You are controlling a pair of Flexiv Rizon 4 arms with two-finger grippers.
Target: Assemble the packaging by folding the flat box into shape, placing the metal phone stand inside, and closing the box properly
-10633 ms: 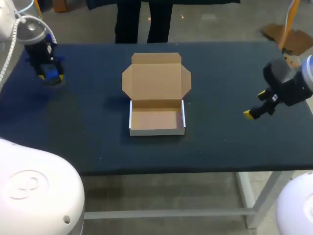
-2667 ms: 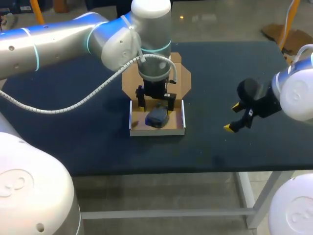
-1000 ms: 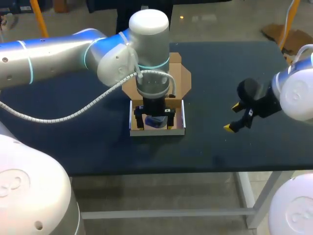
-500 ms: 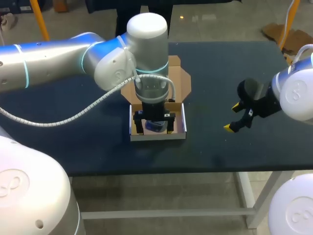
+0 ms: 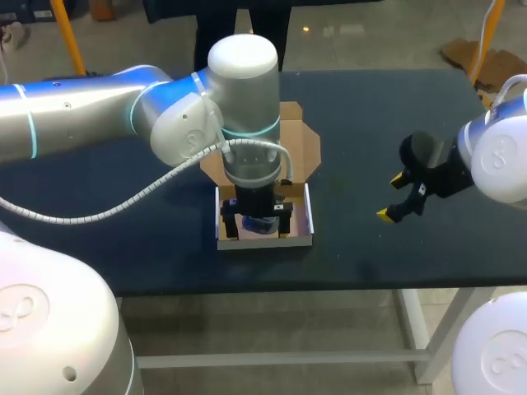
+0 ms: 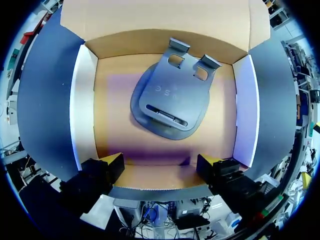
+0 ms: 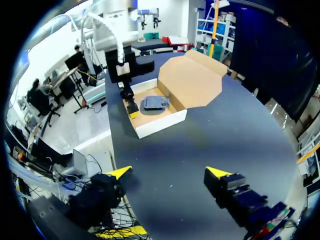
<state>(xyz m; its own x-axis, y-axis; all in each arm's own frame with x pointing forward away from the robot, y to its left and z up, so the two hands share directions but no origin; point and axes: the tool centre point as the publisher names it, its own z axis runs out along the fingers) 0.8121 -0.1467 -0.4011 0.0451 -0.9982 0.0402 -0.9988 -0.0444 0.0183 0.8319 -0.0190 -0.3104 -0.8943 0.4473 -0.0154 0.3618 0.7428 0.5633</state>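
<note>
The cardboard box [image 5: 306, 216] stands mid-table with its lid [image 5: 306, 148] lying open behind the tray. The grey metal phone stand [image 6: 170, 97] lies flat on the tray floor, near the back wall. My left gripper [image 6: 160, 165] hangs over the tray, open and holding nothing, with its yellow fingertips [image 6: 114, 163] by the inside of the front wall. In the head view the left gripper [image 5: 257, 220] hides most of the stand. My right gripper [image 5: 390, 196] hovers open over bare table to the right of the box. The right wrist view shows the box [image 7: 159, 122], the stand [image 7: 155, 103] and the right gripper [image 7: 169, 174].
The dark table [image 5: 395, 255] surrounds the box on every side, with its front edge close below the tray. My left arm [image 5: 99, 107] stretches in across the table's left half.
My left gripper has drawn toward the table's front, from mid-tray to the front wall. The box has slid a little forward with it. The stand stays in the tray. The right arm is still.
</note>
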